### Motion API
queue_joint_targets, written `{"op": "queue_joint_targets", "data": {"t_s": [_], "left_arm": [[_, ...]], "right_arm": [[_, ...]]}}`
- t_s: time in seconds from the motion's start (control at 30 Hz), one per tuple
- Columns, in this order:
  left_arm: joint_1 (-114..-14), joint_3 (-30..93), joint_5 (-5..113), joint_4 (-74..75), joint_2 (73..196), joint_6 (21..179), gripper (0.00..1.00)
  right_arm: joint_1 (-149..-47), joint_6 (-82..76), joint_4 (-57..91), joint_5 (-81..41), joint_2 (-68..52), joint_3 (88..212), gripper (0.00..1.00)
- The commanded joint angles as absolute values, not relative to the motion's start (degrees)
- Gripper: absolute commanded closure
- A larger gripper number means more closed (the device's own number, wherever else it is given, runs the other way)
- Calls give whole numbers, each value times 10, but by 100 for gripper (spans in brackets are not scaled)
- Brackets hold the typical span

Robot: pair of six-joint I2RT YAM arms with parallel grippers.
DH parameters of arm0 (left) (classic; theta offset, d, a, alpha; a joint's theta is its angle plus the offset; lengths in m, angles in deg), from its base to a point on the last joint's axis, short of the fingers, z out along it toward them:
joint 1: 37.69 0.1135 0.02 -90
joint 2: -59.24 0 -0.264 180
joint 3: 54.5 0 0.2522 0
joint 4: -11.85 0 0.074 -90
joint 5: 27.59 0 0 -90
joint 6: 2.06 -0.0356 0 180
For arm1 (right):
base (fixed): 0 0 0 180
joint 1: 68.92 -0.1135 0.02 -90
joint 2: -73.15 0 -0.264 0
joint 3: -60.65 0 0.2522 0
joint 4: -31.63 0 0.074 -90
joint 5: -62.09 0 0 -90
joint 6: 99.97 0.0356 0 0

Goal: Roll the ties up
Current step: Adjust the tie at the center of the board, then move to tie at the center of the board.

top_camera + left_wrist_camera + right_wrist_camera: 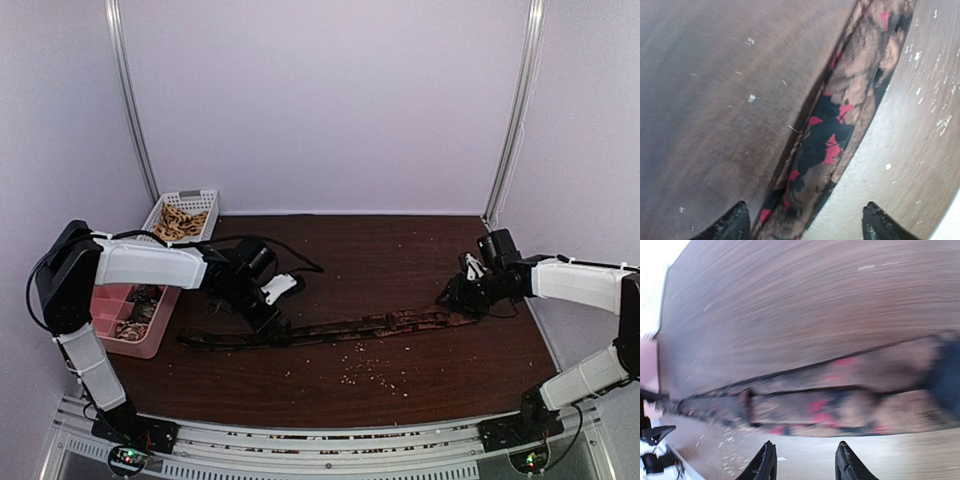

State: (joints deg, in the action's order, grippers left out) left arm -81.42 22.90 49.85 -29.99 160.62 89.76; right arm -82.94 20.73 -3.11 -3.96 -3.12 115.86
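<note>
One long tie (380, 323), tan and black with red patches, lies stretched flat across the dark table (400, 255), running from the left arm to the right arm. My left gripper (268, 318) hangs just over its left part. In the left wrist view the tie (840, 125) passes between the wide-apart fingertips (737, 222) of the left gripper (805, 225), touching neither. My right gripper (458, 298) sits at the tie's right end. In the right wrist view the right gripper (805, 460) is open, and the tie (840, 400) lies just beyond its tips.
A pink tray (150, 345) holding rolled ties sits at the table's left edge. Behind it stands a white basket (190, 195) with more fabric. Pale crumbs (370, 370) are scattered near the front. A black cable (300, 262) loops behind the left wrist.
</note>
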Motion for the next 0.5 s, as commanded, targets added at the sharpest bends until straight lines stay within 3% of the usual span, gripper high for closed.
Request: {"op": "queue_joint_targets", "data": {"t_s": [0.0,0.23,0.47], "left_arm": [[-815,199,524,-217,1538,932,3],[-815,149,617,-145,1445,977,2],[-814,92,712,-91,1355,1026,2]], "right_arm": [[-918,275,25,-19,-44,1195,60],[-1049,325,84,-16,-165,1266,60],[-1086,351,128,-11,-264,1289,60]]}}
